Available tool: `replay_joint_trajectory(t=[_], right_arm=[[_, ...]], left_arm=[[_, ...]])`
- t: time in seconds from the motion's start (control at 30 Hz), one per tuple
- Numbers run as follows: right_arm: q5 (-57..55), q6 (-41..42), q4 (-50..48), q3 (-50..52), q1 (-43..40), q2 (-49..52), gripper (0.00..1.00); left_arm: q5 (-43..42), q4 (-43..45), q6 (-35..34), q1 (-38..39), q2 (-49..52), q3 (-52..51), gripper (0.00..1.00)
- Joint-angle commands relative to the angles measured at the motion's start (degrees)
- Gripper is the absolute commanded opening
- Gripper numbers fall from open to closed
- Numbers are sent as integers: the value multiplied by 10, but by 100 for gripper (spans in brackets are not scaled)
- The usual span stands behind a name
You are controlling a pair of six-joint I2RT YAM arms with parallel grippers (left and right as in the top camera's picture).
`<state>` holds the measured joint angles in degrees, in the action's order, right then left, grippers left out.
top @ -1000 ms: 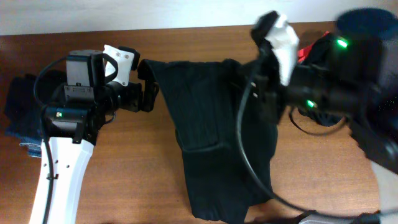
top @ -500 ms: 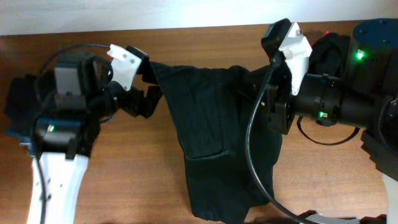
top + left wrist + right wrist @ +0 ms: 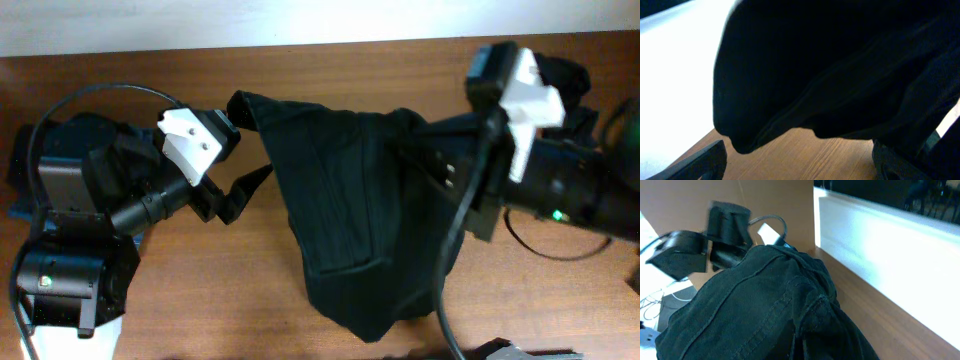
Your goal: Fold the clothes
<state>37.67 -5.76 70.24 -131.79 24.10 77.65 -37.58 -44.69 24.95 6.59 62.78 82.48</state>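
Stretching left to right between my 2 grippers, the black garment [image 3: 350, 220] has its top edge raised. Its long axis runs from there toward the table's near edge, tapering to a rounded end. It is soft, matte cloth with straight seams and a stitched cross-hem. My left gripper [image 3: 250, 142] stands spread wide, 1 garment corner against its upper finger. My right gripper [image 3: 440, 165] is shut on bunched fabric. The table [image 3: 200, 290] is brown wood-grain, with a white wall [image 3: 150, 25] behind.
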Motion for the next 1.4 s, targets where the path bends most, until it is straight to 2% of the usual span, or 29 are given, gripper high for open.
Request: replay_joint_trajectory(t=[0.0, 0.3, 0.33, 0.4, 0.47, 0.57, 0.67, 0.7, 0.77, 0.87, 1.03, 1.17, 1.37], right_arm=[[38, 2, -18, -13, 2, -31, 4], [42, 3, -17, -13, 2, -56, 4], [42, 2, -16, -13, 2, -57, 4], [42, 2, -15, -13, 2, -57, 4], [42, 2, -13, -13, 2, -57, 4], [42, 2, -12, -13, 2, -57, 4], [41, 2, -10, -13, 2, -57, 4], [33, 2, -8, -13, 2, -57, 4], [15, 3, -3, -13, 2, -56, 4], [-34, 19, 3, -13, 2, -51, 4], [-193, 80, 13, -13, 2, -33, 6], [-332, 120, 33, -13, 2, 8, 7], [-390, 122, 59, -13, 2, 59, 6]], left_arm=[[-43, 1, 42, 0, 1, 7, 90], [-185, 12, 124, 0, -9, 7, 89], [-197, 14, 135, 0, -12, 7, 84], [-205, 19, 140, 0, -16, 7, 82], [-206, 23, 145, 0, -20, 7, 73], [-205, 32, 146, 0, -26, 7, 44], [-205, 38, 146, 0, -32, 7, 26], [-198, 40, 146, 0, -37, 7, 10], [-179, 41, 138, 0, -46, 10, 1], [-120, 43, 108, 0, -58, 23, 0], [-28, 39, 47, 0, -77, 69, 0], [-15, 17, 32, 0, -78, 116, 0], [22, 9, 12, 0, -77, 128, 0]])
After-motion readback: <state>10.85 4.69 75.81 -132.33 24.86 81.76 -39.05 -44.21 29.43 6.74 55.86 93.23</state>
